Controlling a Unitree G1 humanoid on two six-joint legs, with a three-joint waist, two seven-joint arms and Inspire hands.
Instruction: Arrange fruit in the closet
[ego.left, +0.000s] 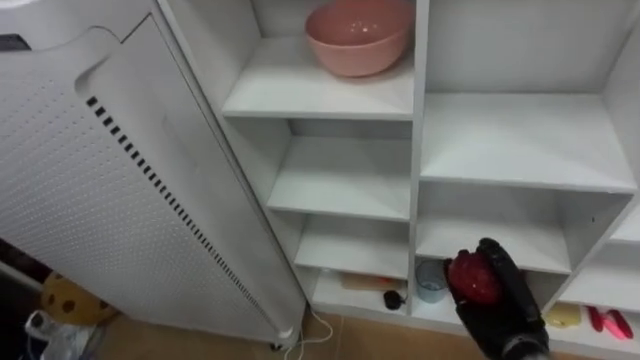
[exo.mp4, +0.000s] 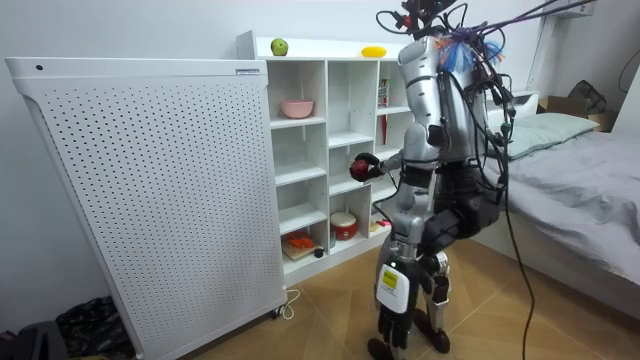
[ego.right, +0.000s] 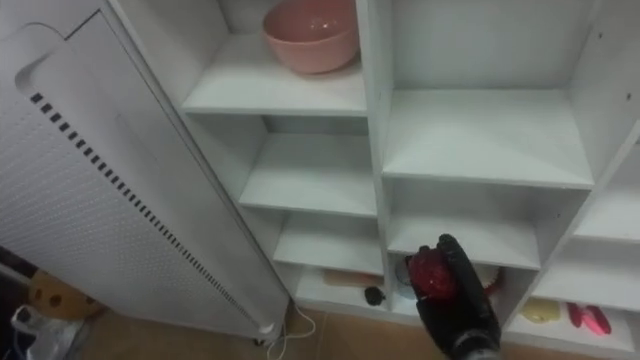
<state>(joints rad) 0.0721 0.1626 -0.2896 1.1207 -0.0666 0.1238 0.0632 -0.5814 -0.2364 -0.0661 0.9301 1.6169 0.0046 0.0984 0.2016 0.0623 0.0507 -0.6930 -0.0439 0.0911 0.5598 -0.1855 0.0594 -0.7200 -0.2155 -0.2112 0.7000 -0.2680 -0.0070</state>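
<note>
With the right hand (ego.left: 510, 303) curled tight round a red fruit (ego.left: 472, 280) in front of the lower shelves of the white closet (ego.left: 415, 150), the carrying step seems underway, and next calls for reaching to a free shelf or the pink bowl (ego.left: 360, 35).

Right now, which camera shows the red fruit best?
The left eye view: the red fruit sits close and large in the robot hand. The right eye view shows it much the same; in the room view it is a small red spot.
</note>
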